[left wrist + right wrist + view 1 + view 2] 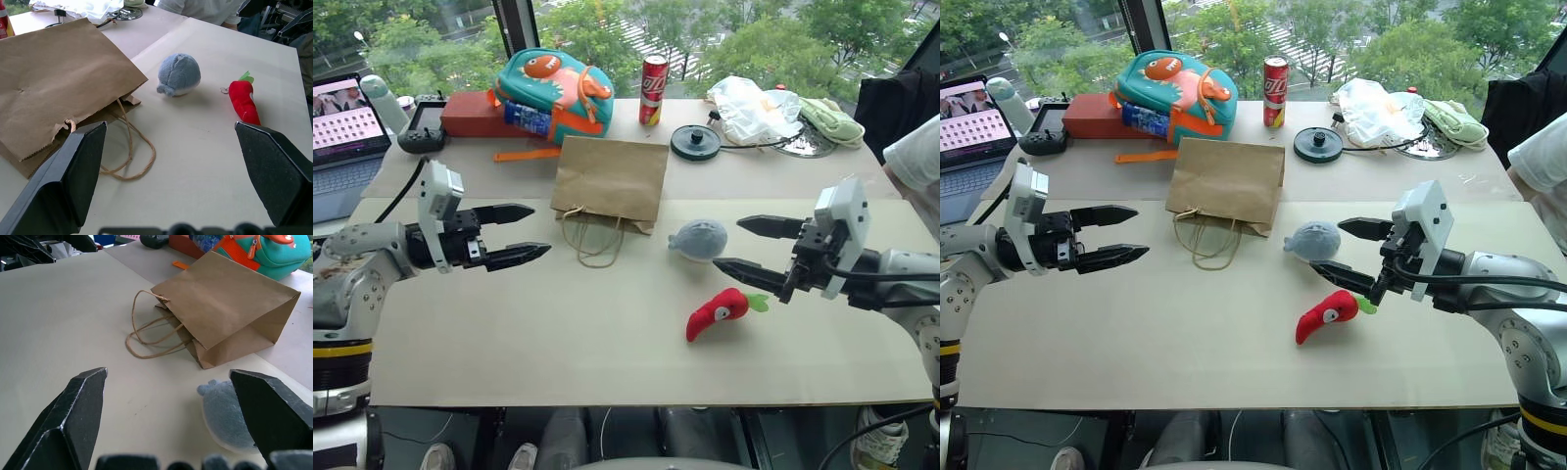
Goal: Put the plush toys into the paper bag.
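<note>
The brown paper bag (610, 180) lies flat on the table with its mouth and twine handles (592, 241) toward me. To its right sits the round grey-blue puffer fish (699, 239). Nearer me lies the red chili pepper (718, 312) with its green stem. My left gripper (519, 234) hovers open and empty over the table left of the bag. My right gripper (741, 246) is open and empty, just right of the two plush toys. The left wrist view holds the bag (54, 78), fish (179, 74) and chili (243, 98).
At the back stand a teal and orange dinosaur backpack (553, 90), a red can (653, 90), a black round device (695, 142), a white plastic bag (751, 106) and a pale green cloth (832, 121). A laptop (345, 137) sits far left. A person's sleeve (915, 157) shows at right.
</note>
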You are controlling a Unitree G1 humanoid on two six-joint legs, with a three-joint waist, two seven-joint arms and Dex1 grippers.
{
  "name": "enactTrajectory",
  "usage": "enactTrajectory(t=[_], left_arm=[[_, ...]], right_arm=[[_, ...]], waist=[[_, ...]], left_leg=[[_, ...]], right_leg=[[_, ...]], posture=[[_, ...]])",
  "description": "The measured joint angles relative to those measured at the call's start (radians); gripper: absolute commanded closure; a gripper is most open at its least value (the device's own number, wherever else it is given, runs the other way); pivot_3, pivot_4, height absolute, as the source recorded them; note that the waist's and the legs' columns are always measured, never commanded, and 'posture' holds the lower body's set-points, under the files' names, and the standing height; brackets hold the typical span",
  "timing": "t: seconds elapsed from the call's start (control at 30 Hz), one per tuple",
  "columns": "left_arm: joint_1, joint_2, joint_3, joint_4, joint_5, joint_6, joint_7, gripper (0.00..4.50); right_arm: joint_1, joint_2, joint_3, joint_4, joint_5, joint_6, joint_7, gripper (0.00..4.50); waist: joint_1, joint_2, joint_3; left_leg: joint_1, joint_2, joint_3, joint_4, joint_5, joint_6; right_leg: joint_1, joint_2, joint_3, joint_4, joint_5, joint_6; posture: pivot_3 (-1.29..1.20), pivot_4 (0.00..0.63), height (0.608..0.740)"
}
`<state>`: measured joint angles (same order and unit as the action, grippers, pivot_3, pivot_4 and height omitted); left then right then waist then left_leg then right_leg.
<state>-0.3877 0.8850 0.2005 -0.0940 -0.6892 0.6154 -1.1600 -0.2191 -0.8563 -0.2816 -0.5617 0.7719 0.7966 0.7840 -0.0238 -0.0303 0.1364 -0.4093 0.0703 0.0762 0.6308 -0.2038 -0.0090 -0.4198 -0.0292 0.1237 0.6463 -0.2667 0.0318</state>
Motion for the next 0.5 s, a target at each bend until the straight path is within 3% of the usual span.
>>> enactTrajectory(t=[0.17, 0.3, 0.5], left_arm=[[-0.046, 0.016, -0.043, 0.107, 0.090, -0.093, -0.037, 0.00], [-0.158, 0.015, -0.174, 0.359, 0.341, -0.414, -0.058, 0.00], [-0.379, -0.086, -0.321, 0.777, 0.632, -0.897, 0.013, 0.00]], right_arm=[[-0.002, 0.020, 0.013, 0.000, 0.000, 0.000, -0.011, 0.06], [-0.003, 0.044, 0.036, -0.013, 0.002, 0.000, -0.038, 0.06], [0.011, 0.046, 0.030, -0.048, 0.033, 0.004, -0.081, 0.06]], waist=[[0.002, 0.000, 0.000], [0.009, 0.000, 0.000], [0.021, 0.000, 0.000]], left_leg=[[0.001, 0.000, 0.000, 0.000, 0.000, 0.000], [0.000, 0.000, 0.000, 0.001, 0.000, 0.000], [-0.006, 0.000, -0.001, 0.004, -0.001, 0.002]], right_leg=[[0.000, 0.001, 0.000, 0.001, 0.000, 0.000], [0.001, 0.000, 0.000, 0.001, 0.000, 0.000], [-0.001, 0.000, -0.001, -0.001, 0.000, 0.000]], posture=[[0.00, 0.150, 0.728], [0.00, 0.150, 0.728], [0.00, 0.150, 0.728]])
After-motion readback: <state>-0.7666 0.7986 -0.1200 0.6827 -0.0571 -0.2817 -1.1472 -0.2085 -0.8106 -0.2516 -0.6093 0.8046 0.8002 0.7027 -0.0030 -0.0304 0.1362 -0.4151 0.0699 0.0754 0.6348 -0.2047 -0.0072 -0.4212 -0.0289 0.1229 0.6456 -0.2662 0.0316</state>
